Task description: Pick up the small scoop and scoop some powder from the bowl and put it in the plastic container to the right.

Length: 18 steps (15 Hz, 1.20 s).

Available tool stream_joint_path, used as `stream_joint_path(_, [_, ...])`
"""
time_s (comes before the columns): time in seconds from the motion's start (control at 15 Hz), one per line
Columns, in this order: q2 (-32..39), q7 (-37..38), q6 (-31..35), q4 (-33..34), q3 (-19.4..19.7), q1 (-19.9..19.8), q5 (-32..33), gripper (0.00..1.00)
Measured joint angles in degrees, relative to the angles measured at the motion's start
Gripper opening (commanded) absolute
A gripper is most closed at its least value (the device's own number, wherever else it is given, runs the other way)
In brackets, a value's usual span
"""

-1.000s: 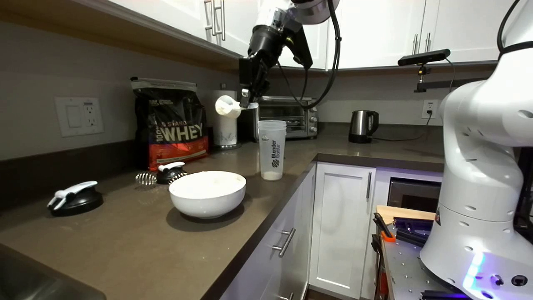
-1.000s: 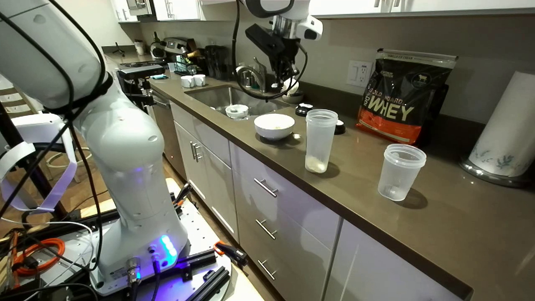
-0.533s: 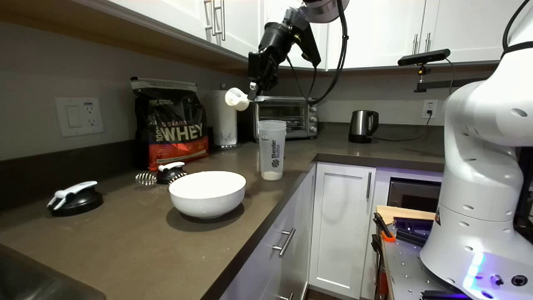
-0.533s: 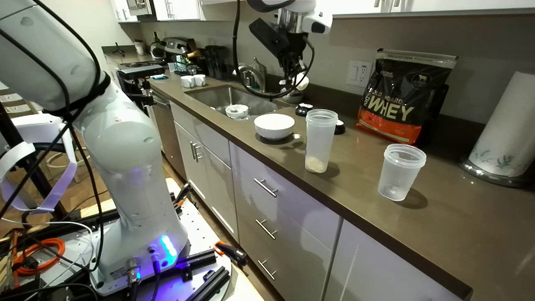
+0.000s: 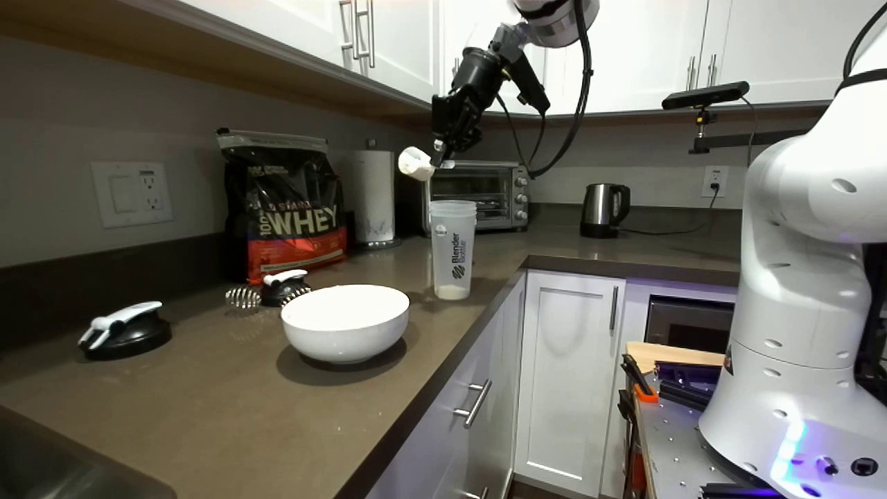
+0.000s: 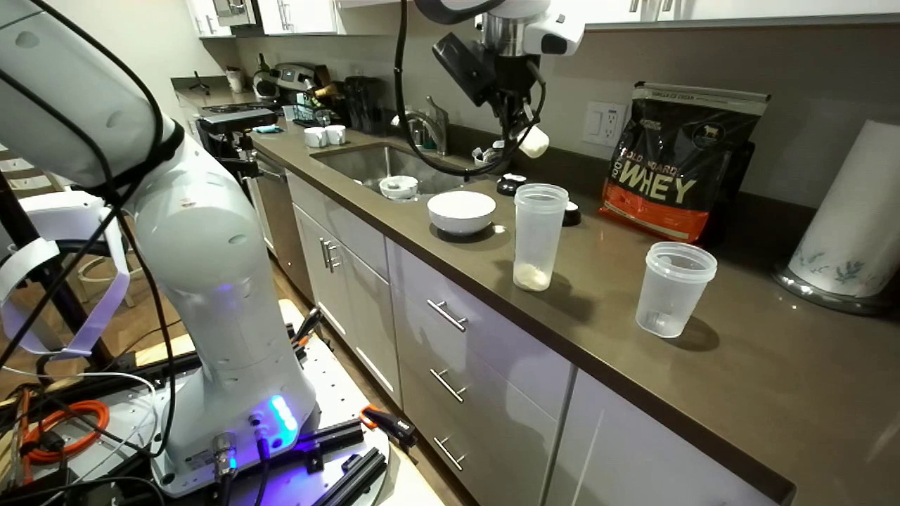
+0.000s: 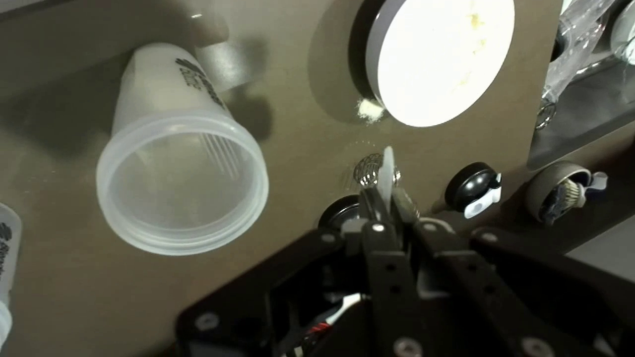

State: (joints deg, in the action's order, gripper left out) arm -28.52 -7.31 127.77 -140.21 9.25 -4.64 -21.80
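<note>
Scoop (image 5: 416,164) is held up in the air by the jaws, which are pinched tight on its handle (image 7: 387,171); no spare gap can be seen. Handle end is shown sticking out past the jaws toward 12 o'clock in the wrist view. What the scoop holds cannot be made out. In an exterior view, scoop is placed higher than the plastic container (image 5: 452,242), at 11 o'clock from it, apart. In the wrist view, container mouth is seen at 9 o'clock from the jaws.

Container is stood upright on the tabletop (image 5: 229,416); a low layer of powder (image 6: 532,277) is seen at its bottom. The bowl (image 5: 345,341) is set upright on the tabletop, with the container placed at 2 o'clock from it in an exterior view. Bowl inside is washed out bright, so powder level cannot be told. Some powder is also seen on the tabletop just beside the bowl, 8 o'clock side, wrist view.

A second clear cup (image 6: 668,302) is set upright at 4 o'clock from the container in an exterior view. In an exterior view, whey bag (image 5: 287,215) is stood at 11 o'clock from the bowl, paper-towel roll (image 5: 375,197) at 3 o'clock from the bag, black lid (image 5: 132,336) at 9 o'clock from the bowl.
</note>
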Motion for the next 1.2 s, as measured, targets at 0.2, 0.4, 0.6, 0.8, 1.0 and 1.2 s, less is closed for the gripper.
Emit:
stream_joint_path(0.2, [-1.0, 2.0, 1.2, -0.9, 0.2, -1.9, 1.7, 0.03])
stream_joint_path(0.4, [-2.1, 4.5, 1.7, -1.8, 0.3, -3.7, 3.7, 0.03])
stream_joint_path(0.6, [-3.1, 6.8, 2.1, -2.5, 0.4, -5.3, 5.5, 0.03])
stream_joint_path(0.8, [-3.9, 9.1, 2.9, -3.3, 0.5, -6.7, 7.0, 0.03])
stream_joint_path(1.0, [-4.1, 11.8, 3.0, -3.4, 0.4, -8.1, 9.0, 0.03])
stream_joint_path(1.2, [-4.2, 14.6, 3.1, -3.4, 0.4, -9.7, 11.2, 0.03])
